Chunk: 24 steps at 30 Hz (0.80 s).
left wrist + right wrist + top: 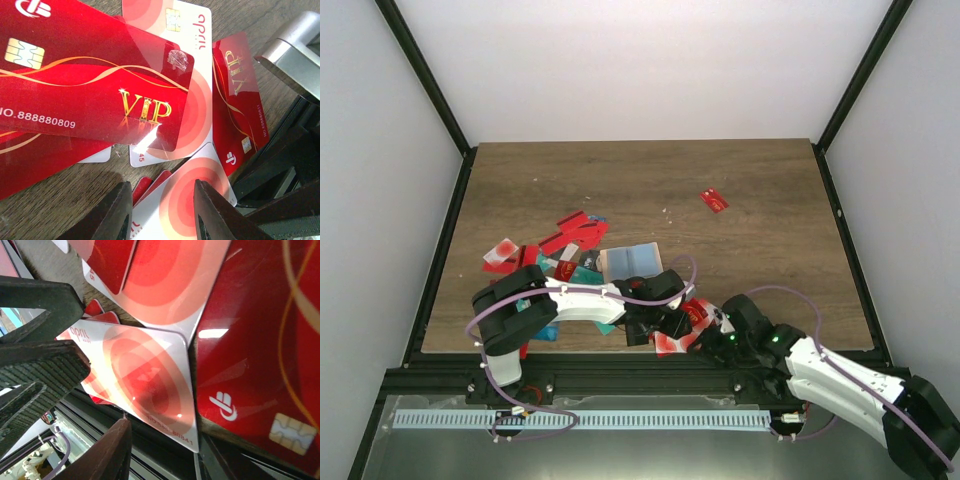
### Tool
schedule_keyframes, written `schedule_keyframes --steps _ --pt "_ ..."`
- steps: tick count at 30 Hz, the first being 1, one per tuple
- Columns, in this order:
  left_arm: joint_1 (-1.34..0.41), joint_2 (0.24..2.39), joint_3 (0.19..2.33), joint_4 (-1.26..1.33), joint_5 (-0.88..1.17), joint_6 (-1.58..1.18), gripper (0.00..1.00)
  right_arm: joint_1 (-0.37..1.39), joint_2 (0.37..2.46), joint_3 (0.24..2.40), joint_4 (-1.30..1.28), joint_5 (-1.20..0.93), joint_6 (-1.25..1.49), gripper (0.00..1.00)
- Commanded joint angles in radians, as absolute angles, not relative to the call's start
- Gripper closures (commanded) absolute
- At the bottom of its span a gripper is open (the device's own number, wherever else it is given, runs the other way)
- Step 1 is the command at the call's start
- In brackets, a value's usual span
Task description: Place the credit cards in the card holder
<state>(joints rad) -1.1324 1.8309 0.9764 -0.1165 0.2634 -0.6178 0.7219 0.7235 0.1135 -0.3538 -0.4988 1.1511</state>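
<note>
Red credit cards [570, 238] lie in a heap at the left, and one red card [714, 200] lies alone further back. The card holder [630, 262] lies open, light blue inside, behind both grippers. More cards lie at the table's front edge. My left gripper [655, 325] [165, 215] is open, its fingers straddling a white card with red rings [175, 202]. My right gripper [705, 338] [165, 460] is open at the same card [145, 375], whose corner overhangs the table edge between its fingers. A red VIP card [100, 100] lies just beyond.
The black frame rail [620, 375] runs along the table's front edge right under both grippers. The two grippers are nearly touching; the right gripper's body [295, 55] fills the right of the left wrist view. White walls enclose the table on three sides.
</note>
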Motion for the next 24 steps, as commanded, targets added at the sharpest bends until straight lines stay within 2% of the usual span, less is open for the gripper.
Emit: schedule_keyframes --steps 1,5,9,17,24 --pt "-1.137 1.857 0.988 -0.135 0.255 -0.614 0.64 0.724 0.712 0.067 -0.303 -0.454 1.178 0.65" --pt "-1.137 1.858 0.989 -0.135 0.254 -0.614 0.64 0.724 0.692 0.063 -0.311 -0.447 1.184 0.71" --pt "-1.137 1.859 0.989 -0.134 0.253 -0.614 0.64 0.724 0.678 0.067 -0.330 -0.438 1.183 0.83" --pt "-1.136 1.829 0.992 -0.141 0.218 -0.620 0.65 0.724 0.677 0.093 -0.356 -0.432 1.166 0.99" --pt "-1.082 1.691 0.983 -0.187 0.116 -0.623 0.64 0.725 0.677 0.154 -0.327 -0.460 1.103 0.99"
